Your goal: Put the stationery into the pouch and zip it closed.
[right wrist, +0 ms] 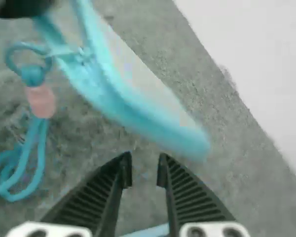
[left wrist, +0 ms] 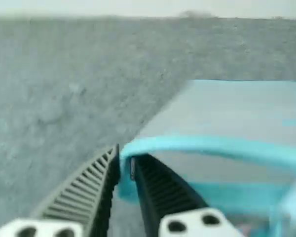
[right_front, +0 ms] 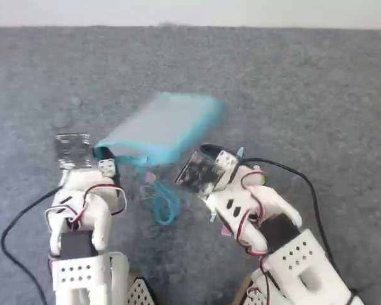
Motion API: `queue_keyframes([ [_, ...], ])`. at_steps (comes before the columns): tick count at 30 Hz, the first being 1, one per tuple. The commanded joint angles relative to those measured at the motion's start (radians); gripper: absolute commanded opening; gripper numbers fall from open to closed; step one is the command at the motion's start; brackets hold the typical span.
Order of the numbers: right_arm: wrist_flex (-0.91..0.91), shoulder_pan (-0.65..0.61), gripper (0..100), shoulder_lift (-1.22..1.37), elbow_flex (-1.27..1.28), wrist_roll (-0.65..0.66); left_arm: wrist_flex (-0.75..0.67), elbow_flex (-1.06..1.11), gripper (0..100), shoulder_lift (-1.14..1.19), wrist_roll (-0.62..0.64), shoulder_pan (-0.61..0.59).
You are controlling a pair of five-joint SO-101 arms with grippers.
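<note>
A flat pouch of grey fabric with turquoise edging (right_front: 162,124) hangs tilted above the grey felt-like worktop (right_front: 305,95), between the two arms, with its far end lower than its near end. The left end effector (left wrist: 124,159) is pinching the turquoise edge at one near corner of the pouch (left wrist: 232,118), and its two black ribbed fingers (left wrist: 163,190) are pressed against this edge from both sides. In the high view this same end effector (right_front: 105,155) is seen at the left lower corner of the pouch. The right end effector (right wrist: 143,167) is just beside the pouch (right wrist: 123,94), on its lower side, with the fingers a little spread; only the grey surface is seen through the narrow gap between the tips. A thin turquoise cord loop (right wrist: 15,168) hangs from the near end of the pouch and lies partly on the worktop, and a small pink tag (right wrist: 39,101) sits on it, under a turquoise ring (right wrist: 24,64). In the high view the cord (right_front: 165,206) lies between the two arms.
</note>
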Motion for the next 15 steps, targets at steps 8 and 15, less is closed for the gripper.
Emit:
queue_keyframes([
  [8, -0.039, 0.025, 14.4, 0.054, -0.017, -0.018, -0.006, -0.068, 1, -0.015, 0.075, -0.048],
  [15, -0.024, 0.033, 14.3, 0.061, -0.009, -0.069, 0.044, -0.041, 1, -0.021, -0.014, 0.207],
])
